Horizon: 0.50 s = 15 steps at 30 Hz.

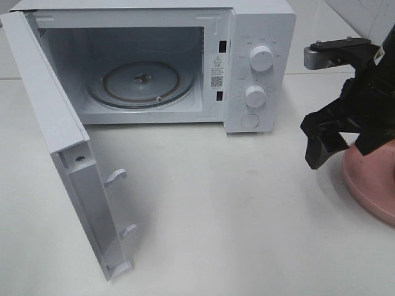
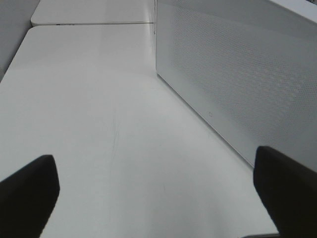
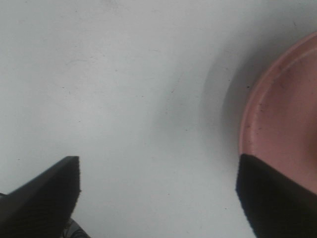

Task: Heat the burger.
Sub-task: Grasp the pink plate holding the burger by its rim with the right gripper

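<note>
One pink plate (image 3: 282,109) cropped, right tool (image 3: 161,191) overlapping

Burger out of sight in all three views: look, pose and whereabouts beyond telling.

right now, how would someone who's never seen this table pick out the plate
Find the white microwave with its door open. Look to its right on the table, beneath the open black right gripper. The plate there is shallow, round and pink, the only coloured thing among white surfaces.
</note>
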{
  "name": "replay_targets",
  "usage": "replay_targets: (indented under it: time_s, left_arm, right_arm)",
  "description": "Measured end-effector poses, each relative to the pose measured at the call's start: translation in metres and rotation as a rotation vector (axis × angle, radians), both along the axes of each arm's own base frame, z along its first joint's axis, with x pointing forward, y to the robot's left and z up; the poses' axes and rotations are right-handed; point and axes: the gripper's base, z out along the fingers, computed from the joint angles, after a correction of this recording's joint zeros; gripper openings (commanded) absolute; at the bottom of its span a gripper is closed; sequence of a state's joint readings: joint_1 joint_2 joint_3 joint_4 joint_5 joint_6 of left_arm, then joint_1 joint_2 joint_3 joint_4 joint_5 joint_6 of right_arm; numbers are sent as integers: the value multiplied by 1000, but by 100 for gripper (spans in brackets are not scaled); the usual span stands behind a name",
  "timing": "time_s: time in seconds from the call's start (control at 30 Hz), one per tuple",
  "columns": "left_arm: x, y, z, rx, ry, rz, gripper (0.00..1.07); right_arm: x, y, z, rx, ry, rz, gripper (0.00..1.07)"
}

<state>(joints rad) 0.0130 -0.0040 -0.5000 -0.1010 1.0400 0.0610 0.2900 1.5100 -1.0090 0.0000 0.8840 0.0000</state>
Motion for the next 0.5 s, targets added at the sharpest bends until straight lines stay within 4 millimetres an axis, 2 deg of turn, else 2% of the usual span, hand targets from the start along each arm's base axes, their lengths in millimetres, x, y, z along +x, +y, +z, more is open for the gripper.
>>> replay_targets:
  time_s: [0.23,0.37,0.5]
  left_arm:
    - [0,0,0,0,0,0,100]
    - [0,0,0,0,0,0,100]
    - [0,0,0,0,0,0,100]
  right_arm:
    - [6,-18,-2,-11,5,-61,100]
    - [15,-33,-16,-29,47,-113,99]
    - [21,-39,-25,-35,54,-133,99]
